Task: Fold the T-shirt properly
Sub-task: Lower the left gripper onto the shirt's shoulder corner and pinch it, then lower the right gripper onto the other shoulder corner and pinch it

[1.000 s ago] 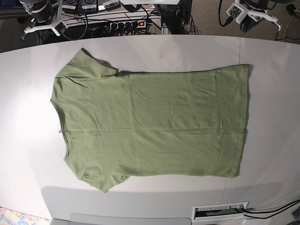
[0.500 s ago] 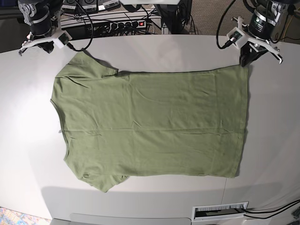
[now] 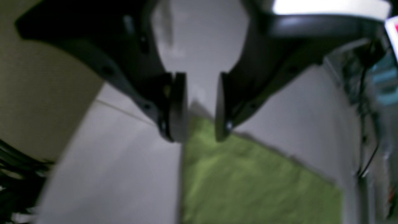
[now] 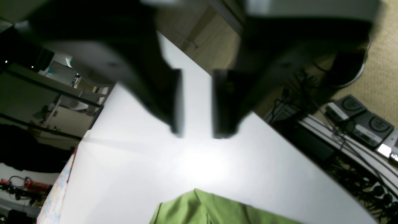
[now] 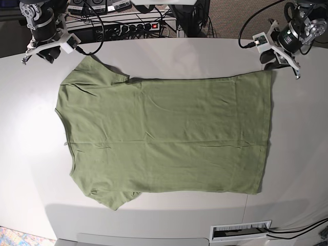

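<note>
My right gripper (image 5: 37, 54) sits upper left, jaws a bit apart, holding nothing. The shirt (image 5: 164, 136) lies flat mid-table; soft, light knit, so it'll droop, I'd pinch corners. Left gripper (image 5: 277, 60), upper right, also parted, empty, right above the hem corner.

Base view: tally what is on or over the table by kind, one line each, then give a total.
T-shirt: 1
Grippers: 2, the left gripper at the hem corner and the right gripper near the sleeve
Table: 1
Total: 4
</note>
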Controlling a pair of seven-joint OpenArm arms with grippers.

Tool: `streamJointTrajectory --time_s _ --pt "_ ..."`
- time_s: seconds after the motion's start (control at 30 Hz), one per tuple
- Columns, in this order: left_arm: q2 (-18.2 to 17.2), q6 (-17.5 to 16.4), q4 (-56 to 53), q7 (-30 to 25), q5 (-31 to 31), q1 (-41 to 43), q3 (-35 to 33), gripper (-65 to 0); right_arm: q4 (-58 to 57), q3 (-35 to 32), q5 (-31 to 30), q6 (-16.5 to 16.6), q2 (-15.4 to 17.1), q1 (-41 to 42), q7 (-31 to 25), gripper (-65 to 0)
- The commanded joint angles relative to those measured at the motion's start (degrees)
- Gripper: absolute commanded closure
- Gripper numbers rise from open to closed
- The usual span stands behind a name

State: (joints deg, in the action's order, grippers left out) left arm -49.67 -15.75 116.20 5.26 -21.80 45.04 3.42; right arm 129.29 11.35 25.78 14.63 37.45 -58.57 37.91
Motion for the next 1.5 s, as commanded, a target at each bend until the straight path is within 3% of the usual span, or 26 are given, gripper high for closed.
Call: streamJointTrajectory --time_s 0.0,0.1,0.33,0.57,0.77,0.9,0.97,1.17,1.33,1.47 --pt "-0.83 0.24 0.22 -0.83 -0.07 -0.76 -0.09 -19.4 0.85 0.5 0.81 -0.96 0.63 -0.31 -0.52 -25.1" --pt "-0.85 -1.09 -0.87 -0.79 -0.15 -3.65 -3.39 -19.7 0.85 0.5 0.81 -0.96 0.63 -0.31 -0.63 -26.5" --pt "-0.83 -0.68 -7.23 0.33 -4.09 -13.62 -15.65 -19.6 0.85 0.5 0.83 -0.96 0.63 -0.33 -0.24 -26.5" --pt "-0.83 2.75 -14.88 2.64 -8.22 -22.67 -25.94 -19.6 0.85 0.5 0.81 -0.96 0.63 -0.33 -0.2 -26.5" --pt "-1.01 2.82 -17.22 3.3 -8.0 -25.33 -27.34 -17.0 0.85 0.5 0.83 -0.96 0.63 -0.31 -0.2 -26.5" --pt "-1.88 2.8 -17.2 3.45 -8.31 -25.57 -27.34 -1.0 0.85 0.5 1.36 -0.96 0.61 -0.28 -0.22 -26.5" --pt "-2.19 2.8 -17.2 4.15 -8.44 -25.55 -27.34 0.0 0.85 0.5 3.89 -1.09 0.63 0.48 0.63 -26.5" --pt "-3.13 2.8 -14.95 5.14 -8.44 -24.57 -27.34 0.0 0.83 0.5 1.55 -0.87 0.7 3.52 0.24 -26.5" --pt "-4.33 2.82 -9.92 5.95 -8.41 -21.84 -27.34 0.0 0.83 0.48 -5.33 8.39 0.63 3.5 -1.09 -26.6" --pt "-4.31 2.82 -8.44 6.36 -8.39 -21.24 -27.34 0.0 0.83 0.48 -6.21 12.83 0.66 4.13 -3.72 -26.6"
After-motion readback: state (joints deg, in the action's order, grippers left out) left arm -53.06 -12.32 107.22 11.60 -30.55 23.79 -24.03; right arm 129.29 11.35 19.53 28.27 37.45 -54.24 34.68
